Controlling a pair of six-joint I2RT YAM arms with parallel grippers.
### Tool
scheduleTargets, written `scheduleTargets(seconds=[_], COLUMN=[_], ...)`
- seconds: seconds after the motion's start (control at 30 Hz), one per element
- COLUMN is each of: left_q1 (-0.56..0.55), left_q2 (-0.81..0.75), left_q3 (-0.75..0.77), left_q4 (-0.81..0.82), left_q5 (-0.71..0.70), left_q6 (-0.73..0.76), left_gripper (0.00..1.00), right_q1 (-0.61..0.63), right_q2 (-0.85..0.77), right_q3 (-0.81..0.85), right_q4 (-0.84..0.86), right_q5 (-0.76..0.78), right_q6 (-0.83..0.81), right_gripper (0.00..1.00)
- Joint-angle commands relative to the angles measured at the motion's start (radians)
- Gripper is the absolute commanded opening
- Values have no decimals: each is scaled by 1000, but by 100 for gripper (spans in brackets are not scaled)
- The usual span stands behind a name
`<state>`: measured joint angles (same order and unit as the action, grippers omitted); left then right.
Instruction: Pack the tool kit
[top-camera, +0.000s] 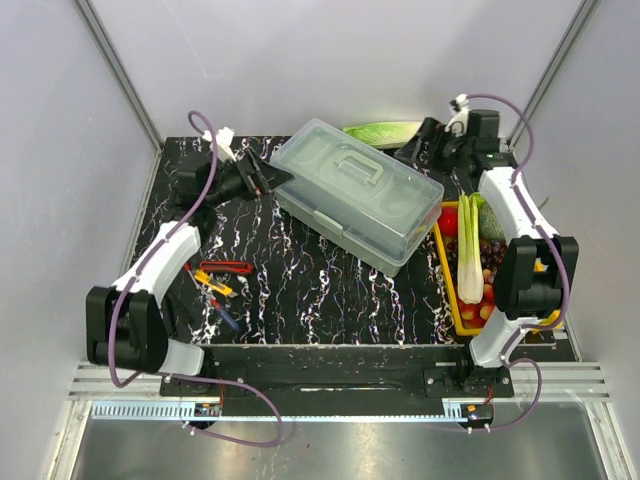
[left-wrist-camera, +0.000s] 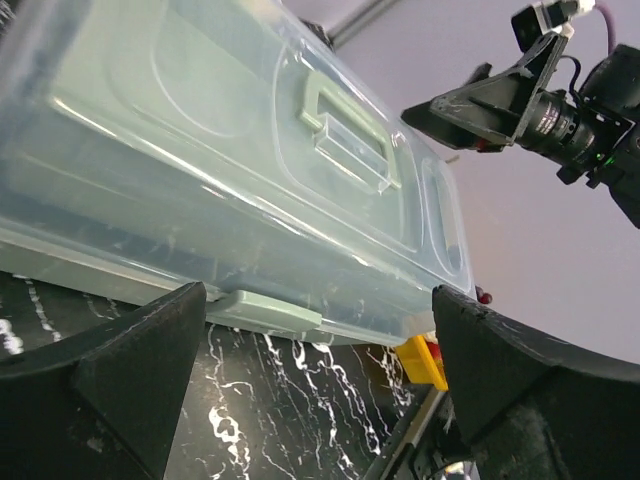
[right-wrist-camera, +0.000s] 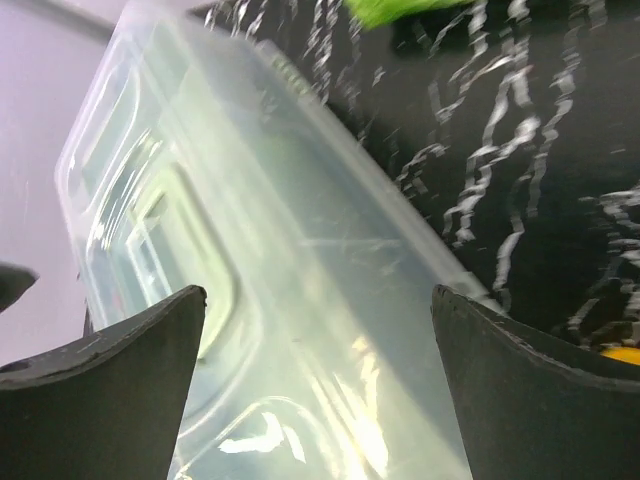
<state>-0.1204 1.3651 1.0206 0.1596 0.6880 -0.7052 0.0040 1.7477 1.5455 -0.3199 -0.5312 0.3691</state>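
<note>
Tool kit box (top-camera: 357, 193) sits lid shut, diagonal across mid-table, w/ handle (top-camera: 358, 166) on top & latch (top-camera: 330, 220) on the near long side. L gripper (top-camera: 272, 177) is at the box's left end, jaws spread wide, nothing held. R gripper (top-camera: 412, 148) is at the far right corner, also wide open & empty. Small hand tools (top-camera: 222, 282) lie loose on the black marbled table (top-camera: 330, 290) front-left, beside L arm, apart from the box. Yellow tray (top-camera: 447, 280) of veg is just right of the box.
</note>
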Motion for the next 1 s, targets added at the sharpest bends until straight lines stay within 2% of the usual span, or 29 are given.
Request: scheduleTargets(seconds=[0.0,0.13,0.37,0.53,0.7,0.97], left_q1=[-44,-87,-137,-156,-174,-176], left_q2=[98,201,316,321,296,325], left_q3=[42,101,176,184,154,242], left_q4=[167,207,187,132,103,43], left_q5=[35,10,-36,-99,-156,-195], left_q6=[-77,-100,-99,-67,-20,10], left_gripper=[99,99,98,96,96,98], right_q1=[105,146,231,274,294,304], right_q2=[-43,-66,-135,-211,-284,-260], right_q3=[-31,-84,-186,-246,-304,-224], right_q4=[50,32,-27,-82,-117,-149], right_q5=[-59,-43,114,206,227,373], right_q6=[10,-15,-58,-85,-101,-70], right_gripper=[99,100,98,95,95,96])
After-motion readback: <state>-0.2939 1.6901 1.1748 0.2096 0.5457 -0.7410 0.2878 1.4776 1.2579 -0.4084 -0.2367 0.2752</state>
